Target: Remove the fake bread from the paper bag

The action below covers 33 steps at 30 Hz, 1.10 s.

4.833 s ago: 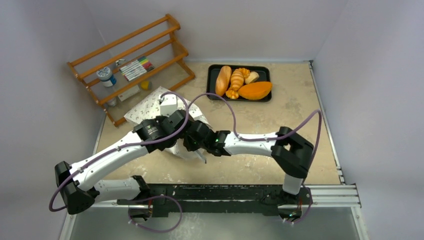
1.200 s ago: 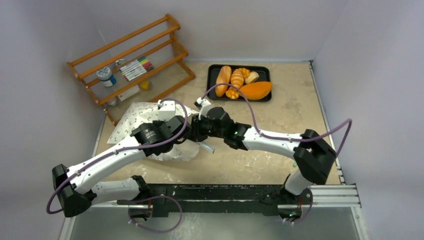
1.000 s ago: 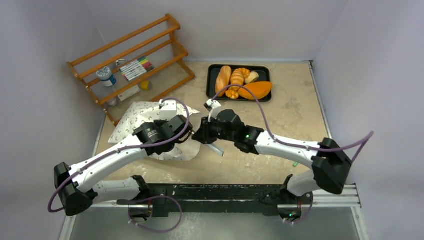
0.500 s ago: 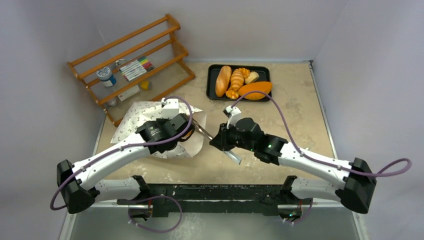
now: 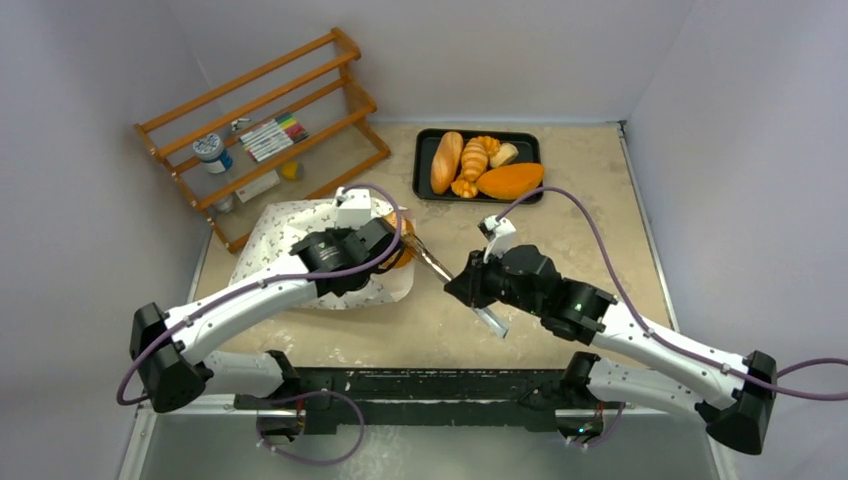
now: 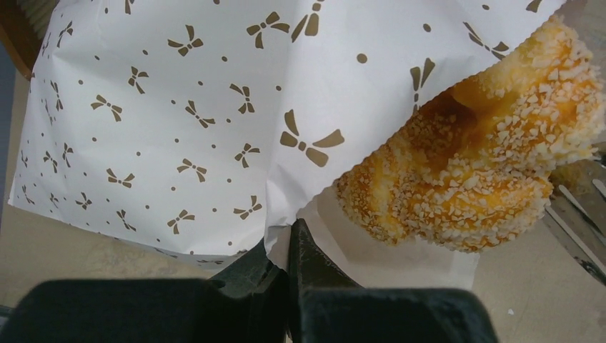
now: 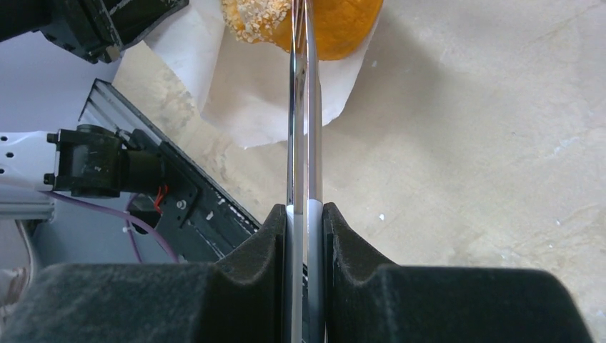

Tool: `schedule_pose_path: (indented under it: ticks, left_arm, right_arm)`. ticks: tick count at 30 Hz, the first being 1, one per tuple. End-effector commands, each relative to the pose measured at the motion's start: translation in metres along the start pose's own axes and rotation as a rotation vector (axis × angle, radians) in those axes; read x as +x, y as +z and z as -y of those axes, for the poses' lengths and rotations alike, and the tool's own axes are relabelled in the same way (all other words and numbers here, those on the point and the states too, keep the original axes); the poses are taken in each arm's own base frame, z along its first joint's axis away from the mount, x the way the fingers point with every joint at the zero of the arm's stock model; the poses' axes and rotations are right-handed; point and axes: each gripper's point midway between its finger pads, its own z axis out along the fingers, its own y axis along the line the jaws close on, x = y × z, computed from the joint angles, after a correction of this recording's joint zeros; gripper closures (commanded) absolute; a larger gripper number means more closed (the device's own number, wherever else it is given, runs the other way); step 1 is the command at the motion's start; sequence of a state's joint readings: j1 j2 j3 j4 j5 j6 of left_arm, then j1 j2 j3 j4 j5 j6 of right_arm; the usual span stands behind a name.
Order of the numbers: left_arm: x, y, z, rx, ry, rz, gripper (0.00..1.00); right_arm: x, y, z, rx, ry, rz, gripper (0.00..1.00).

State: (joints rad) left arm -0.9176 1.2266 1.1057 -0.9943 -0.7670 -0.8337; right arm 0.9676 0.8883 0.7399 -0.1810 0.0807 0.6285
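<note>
Robot lab cell — bare white walls [image 5: 500, 50], beige tabletop [image 5: 590, 235], arms [image 5: 240, 300] on a rail [image 5: 440, 385].

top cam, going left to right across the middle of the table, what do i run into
paper bag → crumb-coated bread poking out of the bag's mouth → metal tongs → right gripper shut on the tongs

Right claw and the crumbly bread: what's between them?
Shiny metal tongs, gripped in the right claw, stretch over the table to the bread at the paper bag's mouth. The right wrist view shows it.
</note>
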Motion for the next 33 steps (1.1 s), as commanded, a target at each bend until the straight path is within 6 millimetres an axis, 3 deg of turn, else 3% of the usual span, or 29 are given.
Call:
schedule_pose_path:
  ticks: [1, 9, 18, 28, 33]
  left_arm:
    - [-0.029, 0.005, 0.016, -0.03, -0.032, 0.072, 1.0]
    - [-0.047, 0.023, 0.03, -0.101, -0.011, 0.092, 1.0]
    - [-0.047, 0.048, 0.018, -0.105, -0.06, 0.05, 1.0]
    - [-0.034, 0.065, 0.017, -0.088, -0.051, 0.009, 1.0]
    - [-0.027, 0.07, 0.016, -0.082, -0.047, -0.004, 1.0]
  right_arm:
    - [-0.041, -0.017, -0.009, -0.001, 0.035, 0.145, 1.0]
    - [-0.054, -0.04, -0.005, 0.038, 0.042, 0.18, 1.0]
    - [-0.07, -0.063, -0.003, 0.072, 0.044, 0.223, 1.0]
    - [-0.093, -0.057, -0.003, 0.122, 0.042, 0.283, 1.0]
    - [-0.122, -0.051, -0.01, 0.162, 0.022, 0.34, 1.0]
